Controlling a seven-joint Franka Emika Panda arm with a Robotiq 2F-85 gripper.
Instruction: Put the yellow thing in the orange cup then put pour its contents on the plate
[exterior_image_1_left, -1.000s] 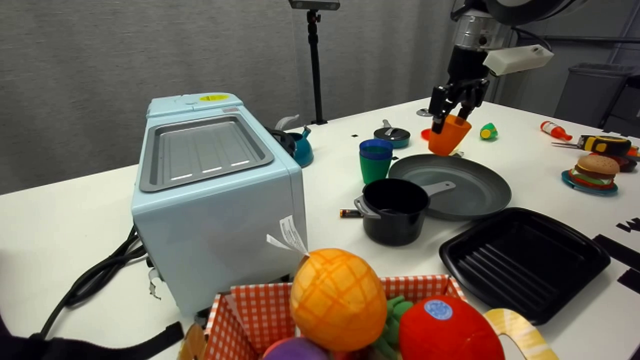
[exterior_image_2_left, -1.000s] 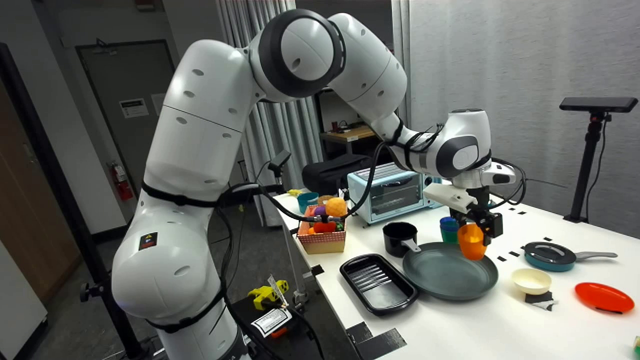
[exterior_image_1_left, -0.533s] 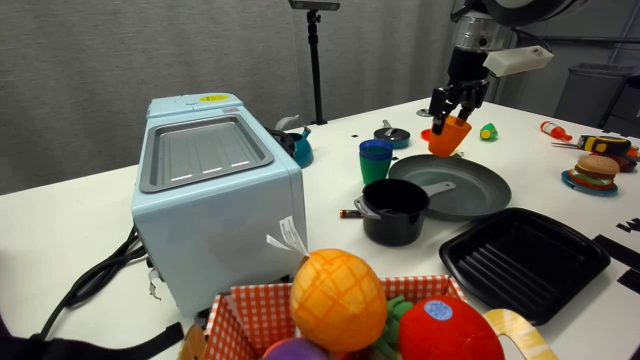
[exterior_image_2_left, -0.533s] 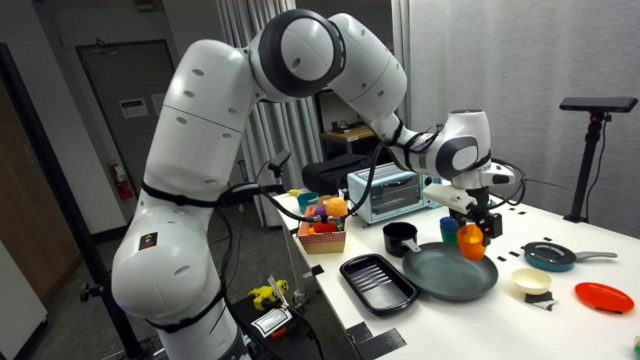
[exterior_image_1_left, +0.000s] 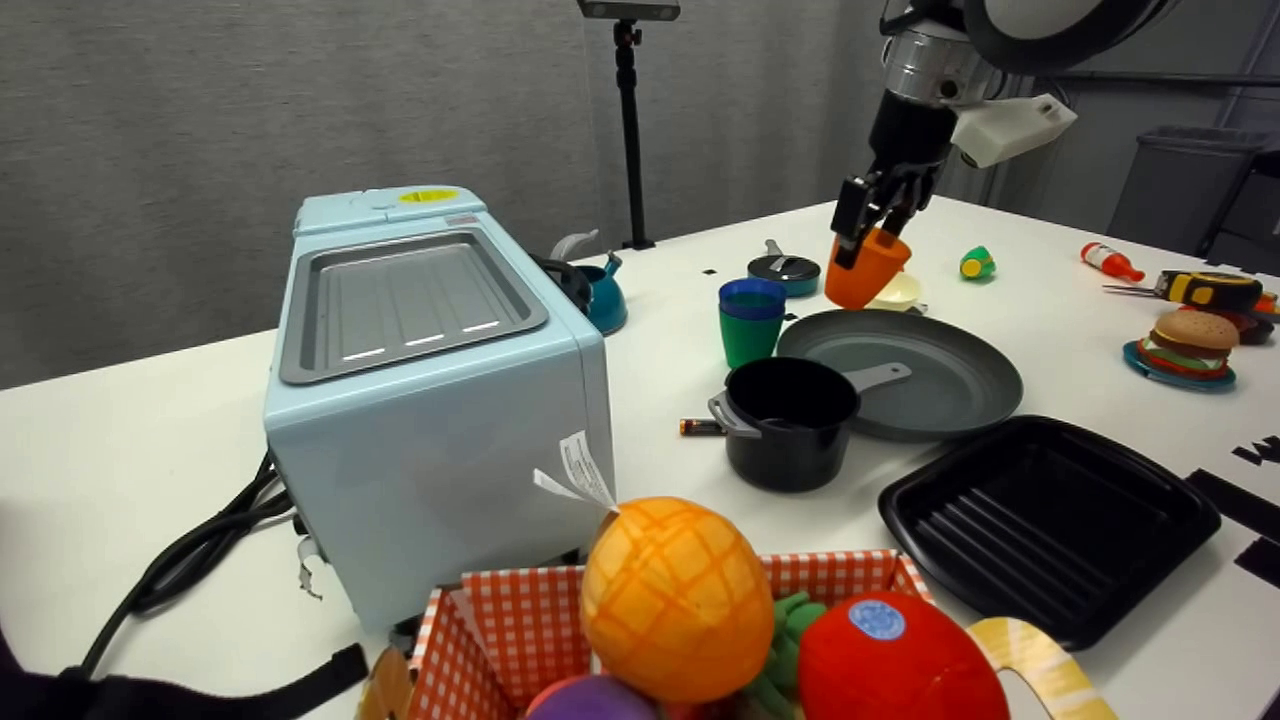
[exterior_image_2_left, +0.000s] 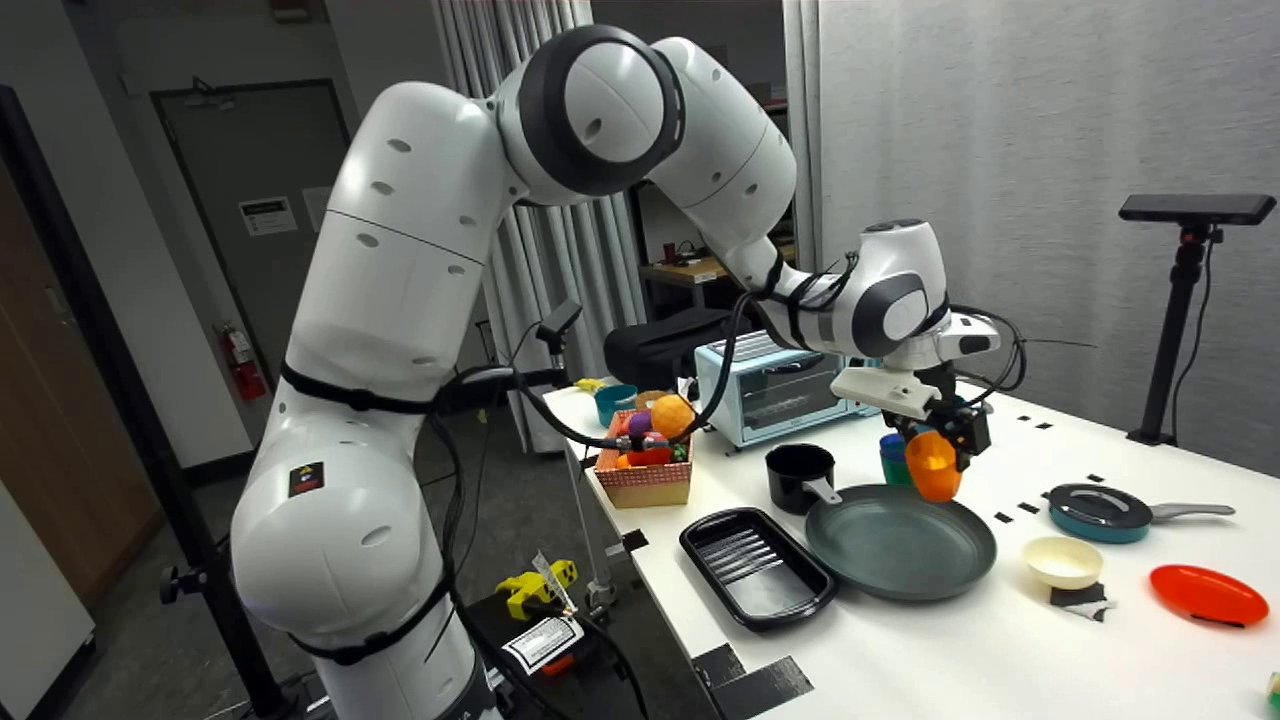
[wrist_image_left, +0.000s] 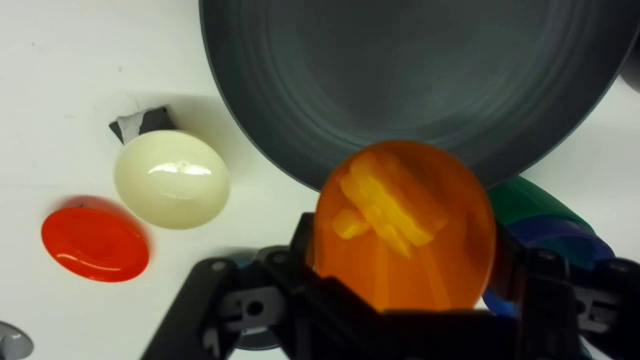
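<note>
Cup (exterior_image_1_left: 872, 273) in pincer (wrist_image_left: 404, 245), now nearer oven (exterior_image_1_left: 440, 440)

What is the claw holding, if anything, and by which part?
The orange cup, gripped from outside by opposite sides of its wall, near the rim.

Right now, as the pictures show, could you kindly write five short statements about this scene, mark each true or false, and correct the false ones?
1. The jaws hold the orange cup. True.
2. The yellow toy piece is inside the orange cup. True.
3. The orange cup stands upright. False: it is tilted, held in the air.
4. The black pot stands beside the dark grey plate. True.
5. The black pot is covered. False: its top is open.
</note>
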